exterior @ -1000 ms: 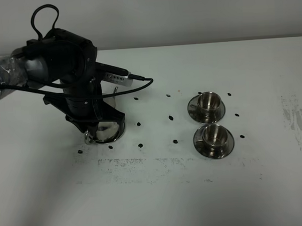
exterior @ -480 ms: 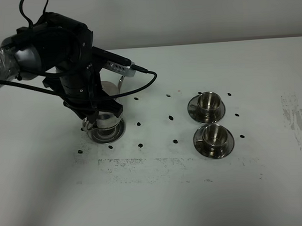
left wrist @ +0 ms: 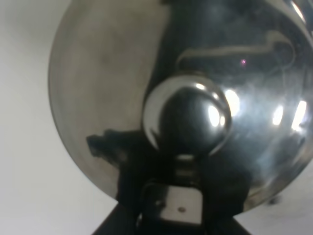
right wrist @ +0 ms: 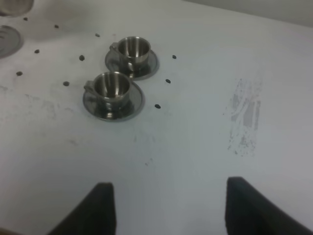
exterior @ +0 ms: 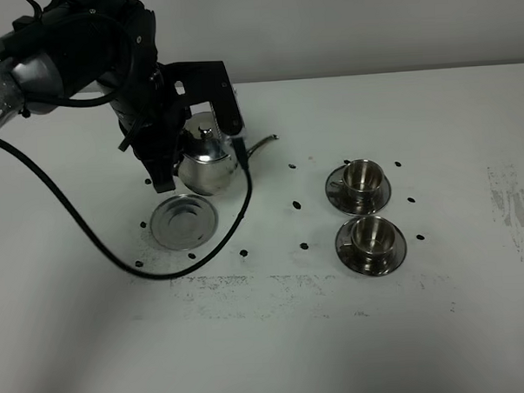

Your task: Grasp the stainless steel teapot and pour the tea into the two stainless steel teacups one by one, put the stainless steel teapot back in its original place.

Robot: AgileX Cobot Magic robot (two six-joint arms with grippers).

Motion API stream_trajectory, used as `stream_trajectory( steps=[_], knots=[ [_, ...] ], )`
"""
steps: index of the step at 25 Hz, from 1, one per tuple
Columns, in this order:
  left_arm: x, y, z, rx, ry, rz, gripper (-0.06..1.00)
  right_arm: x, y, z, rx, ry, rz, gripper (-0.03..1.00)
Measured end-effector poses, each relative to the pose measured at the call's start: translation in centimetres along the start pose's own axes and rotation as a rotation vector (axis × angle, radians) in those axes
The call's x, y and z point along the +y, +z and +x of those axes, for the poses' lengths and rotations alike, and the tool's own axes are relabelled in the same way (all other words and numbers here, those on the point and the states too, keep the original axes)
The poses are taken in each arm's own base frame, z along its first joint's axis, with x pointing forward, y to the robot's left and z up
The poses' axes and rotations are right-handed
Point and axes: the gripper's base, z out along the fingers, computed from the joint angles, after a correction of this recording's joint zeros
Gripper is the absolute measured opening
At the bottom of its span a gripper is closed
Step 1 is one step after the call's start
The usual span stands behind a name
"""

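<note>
i count one steel teapot [exterior: 204, 160]. there are two steel teacups: the far teacup [exterior: 359, 175] and the near teacup [exterior: 369, 233]. there are also two saucers: the far saucer [exterior: 338, 196] and the near saucer [exterior: 347, 255]. i see one flat round steel disc [exterior: 184, 222]. the small black dots [exterior: 295, 204] are more than ten; the exact number i cannot tell. one robot arm [exterior: 81, 48] shows in the high view.

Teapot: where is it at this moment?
In the high view, the teapot is left of centre, held just behind the round disc, spout toward the cups.
</note>
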Motion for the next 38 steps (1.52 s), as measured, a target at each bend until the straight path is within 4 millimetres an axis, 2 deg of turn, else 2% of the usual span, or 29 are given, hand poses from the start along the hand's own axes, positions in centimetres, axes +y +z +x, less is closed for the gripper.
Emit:
stream_trajectory(
  steps=[3, 6, 20, 28, 38],
  knots=[
    [0.4, 0.0, -0.6, -0.046, 0.186, -0.053, 0.18, 0.0, 0.0, 0.0, 0.0, 0.0, 0.0, 0.48],
    [0.8, 0.1, -1.6, -0.087, 0.246, -0.124, 0.18, 0.0, 0.0, 0.0, 0.0, 0.0, 0.0, 0.48],
    [2.7, 2.9, -6.6, -0.133, 0.273, -0.204, 0.18, 0.0, 0.0, 0.0, 0.0, 0.0, 0.0, 0.48],
    [3.1, 4.0, -8.0, -0.11, 0.31, -0.262, 0.18, 0.0, 0.0, 0.0, 0.001, 0.0, 0.0, 0.48],
    [2.2, 5.9, -9.5, -0.104, 0.361, -0.257, 0.18, 0.0, 0.0, 0.0, 0.001, 0.0, 0.0, 0.48]
  ],
)
